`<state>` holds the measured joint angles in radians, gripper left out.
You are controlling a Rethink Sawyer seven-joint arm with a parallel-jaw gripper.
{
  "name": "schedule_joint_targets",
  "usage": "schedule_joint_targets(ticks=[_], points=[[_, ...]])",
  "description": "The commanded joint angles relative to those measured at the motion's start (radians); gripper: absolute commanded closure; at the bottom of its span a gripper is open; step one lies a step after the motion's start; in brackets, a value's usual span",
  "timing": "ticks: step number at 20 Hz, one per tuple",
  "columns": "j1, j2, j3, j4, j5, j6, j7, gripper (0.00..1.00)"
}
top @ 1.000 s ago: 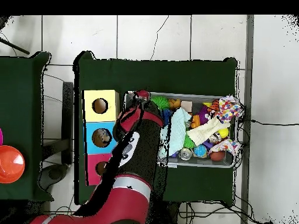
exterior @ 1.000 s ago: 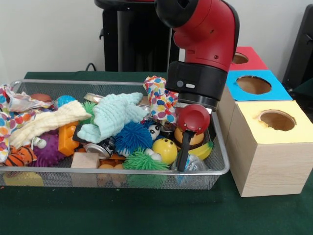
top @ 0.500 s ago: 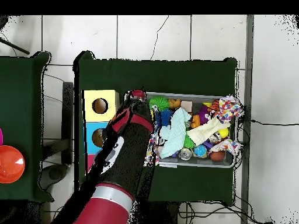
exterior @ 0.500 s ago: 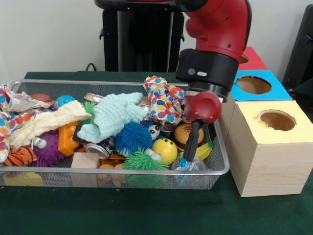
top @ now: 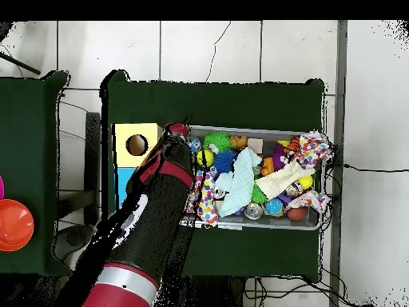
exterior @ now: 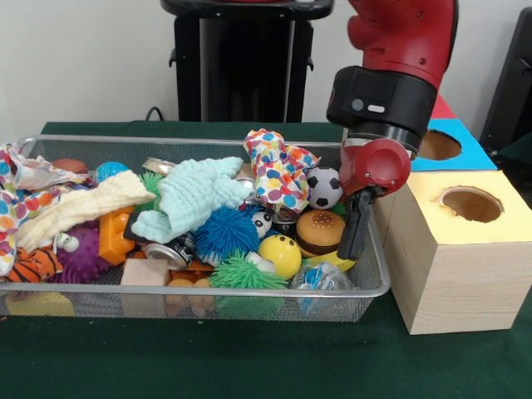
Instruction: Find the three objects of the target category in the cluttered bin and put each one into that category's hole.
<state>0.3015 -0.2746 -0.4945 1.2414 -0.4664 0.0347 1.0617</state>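
The wire bin (exterior: 376, 281) is heaped with toys and cloths. At its right end lie a burger toy (exterior: 320, 231), a small soccer ball (exterior: 324, 188), a yellow smiley ball (exterior: 280, 253) and a bit of yellow banana (exterior: 329, 260). My gripper (exterior: 352, 243) hangs at the bin's right rim, beside the burger toy and close to the yellow-topped wooden box (exterior: 465, 249). I see nothing held in it. In the overhead view the gripper (top: 180, 130) sits between the yellow box (top: 136, 145) and the bin (top: 256, 227).
Blue (exterior: 453, 150) and red (exterior: 440, 106) holed boxes stand behind the yellow one. A polka-dot cloth (exterior: 278, 174), light blue cloth (exterior: 195, 195), cream cloth (exterior: 75, 208), spiky balls (exterior: 226, 231), an orange block (exterior: 112, 233) and a can (exterior: 166, 252) fill the bin. An orange bowl (top: 14, 225) rests on a side table.
The arm swung from over the burger toy toward the bin's right rim and the yellow box. The burger toy and soccer ball are now uncovered.
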Motion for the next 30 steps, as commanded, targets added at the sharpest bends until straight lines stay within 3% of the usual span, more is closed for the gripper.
schedule_joint_targets(ticks=[1,4,15,30], points=[[-0.027,0.063,0.044,0.06,0.063,-0.082,0.271,0.0],[-0.045,0.061,0.067,0.065,0.066,-0.095,0.258,0.0],[0.002,0.14,-0.016,0.067,0.146,-0.173,0.268,0.0],[0.025,0.138,-0.034,0.11,0.196,-0.2,0.251,0.0]])
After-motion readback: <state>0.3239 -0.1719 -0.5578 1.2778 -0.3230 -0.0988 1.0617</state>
